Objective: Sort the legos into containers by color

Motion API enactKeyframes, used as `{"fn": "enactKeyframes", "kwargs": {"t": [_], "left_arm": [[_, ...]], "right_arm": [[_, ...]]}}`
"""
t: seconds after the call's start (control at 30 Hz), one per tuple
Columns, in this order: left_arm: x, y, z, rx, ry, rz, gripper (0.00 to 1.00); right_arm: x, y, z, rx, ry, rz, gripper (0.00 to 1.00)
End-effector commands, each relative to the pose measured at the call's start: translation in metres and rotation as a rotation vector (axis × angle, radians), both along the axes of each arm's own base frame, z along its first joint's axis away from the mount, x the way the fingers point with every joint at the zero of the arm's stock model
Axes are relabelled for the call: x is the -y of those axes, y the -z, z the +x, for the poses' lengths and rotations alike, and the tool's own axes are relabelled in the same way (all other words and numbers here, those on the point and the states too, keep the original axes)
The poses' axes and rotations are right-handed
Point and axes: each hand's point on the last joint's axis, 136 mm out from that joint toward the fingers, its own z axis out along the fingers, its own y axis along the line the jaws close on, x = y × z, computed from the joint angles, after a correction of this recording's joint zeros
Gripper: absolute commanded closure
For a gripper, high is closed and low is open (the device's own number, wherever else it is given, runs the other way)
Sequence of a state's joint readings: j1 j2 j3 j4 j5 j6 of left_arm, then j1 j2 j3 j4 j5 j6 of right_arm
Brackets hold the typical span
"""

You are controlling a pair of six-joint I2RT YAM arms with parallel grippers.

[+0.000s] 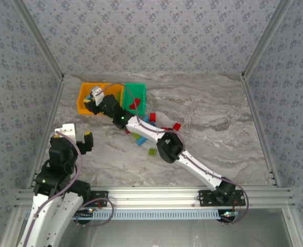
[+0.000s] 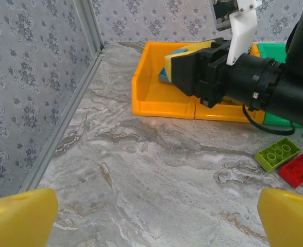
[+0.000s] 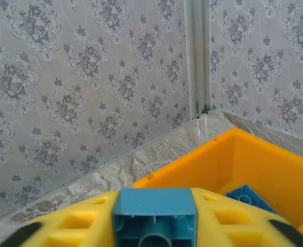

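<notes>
The right gripper (image 3: 154, 234) is clamped on a blue brick (image 3: 154, 212). The brick is pinched between the yellow fingers (image 3: 79, 226), with its hollow underside facing the wrist camera. It hangs above the orange end bin (image 3: 265, 164), which sits next to the back-left corner of the table (image 1: 218, 118). A second blue brick (image 3: 247, 197) lies on that bin's floor, below and to the right of the held one and apart from it.

From above, the right arm (image 1: 172, 146) stretches diagonally across the table to the row of bins. The middle orange bin (image 2: 223, 112) and the green bin (image 1: 136, 88) stand to the right of the end bin. Loose legos (image 1: 151, 119) lie scattered on the table just in front of the green bin, beside the arm.

The left gripper (image 2: 154, 224) hangs high over bare table near the left wall, with its fingers spread wide apart. It is well short of the bins. A lime brick (image 2: 276, 153) and a red brick (image 2: 300, 167) lie side by side ahead and to its right. In the left wrist view a blue edge shows under the right gripper's finger, possibly the held brick.
</notes>
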State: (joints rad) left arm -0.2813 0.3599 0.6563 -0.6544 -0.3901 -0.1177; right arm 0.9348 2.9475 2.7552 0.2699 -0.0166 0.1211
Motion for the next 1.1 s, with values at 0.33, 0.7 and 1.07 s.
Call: {"fn": "enactKeyframes", "kwargs": {"t": [0.33, 0.7, 1.07], "left_arm": [[-0.006, -0.003, -0.001, 0.014, -0.026, 0.01, 0.01], [-0.009, 0.013, 0.01, -0.136, -0.094, -0.015, 0.01], [0.004, 0.062, 0.083, -0.208, -0.484, -0.553, 0.01]], "right_arm": [[0.024, -0.081, -0.015, -0.09, -0.095, -0.029, 0.07], [0.154, -0.12, -0.118, -0.261, -0.111, -0.309, 0.01], [0.275, -0.103, -0.209, -0.4, -0.044, -0.356, 0.0]]}}
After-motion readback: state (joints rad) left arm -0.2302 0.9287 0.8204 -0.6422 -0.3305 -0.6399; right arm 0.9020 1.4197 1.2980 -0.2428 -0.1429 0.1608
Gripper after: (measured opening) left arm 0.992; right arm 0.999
